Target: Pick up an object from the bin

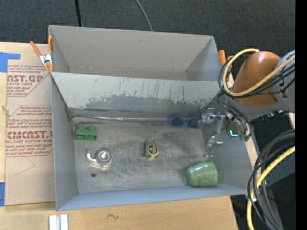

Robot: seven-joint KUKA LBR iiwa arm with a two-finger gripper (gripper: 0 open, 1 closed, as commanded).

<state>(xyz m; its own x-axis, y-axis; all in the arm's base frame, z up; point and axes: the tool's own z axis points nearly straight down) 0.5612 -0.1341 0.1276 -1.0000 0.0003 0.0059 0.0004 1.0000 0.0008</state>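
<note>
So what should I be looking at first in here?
Probably the arm's gripper, hanging at the right side of the grey bin, close to a rounded mottled green lump in the front right corner. Then the bright green block on the left, with a shiny silver metal piece just in front of it.

A dark, speckled carpet floor (201, 8) is seen along the top of the view. It is crossed by a thin grey cable (141, 7) and a black rod (76, 4).

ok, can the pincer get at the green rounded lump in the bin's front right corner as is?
Probably yes: the pincer hangs close beside the green lump, with nothing on it or between them. The bin's right wall is near and might cramp the approach.
</note>
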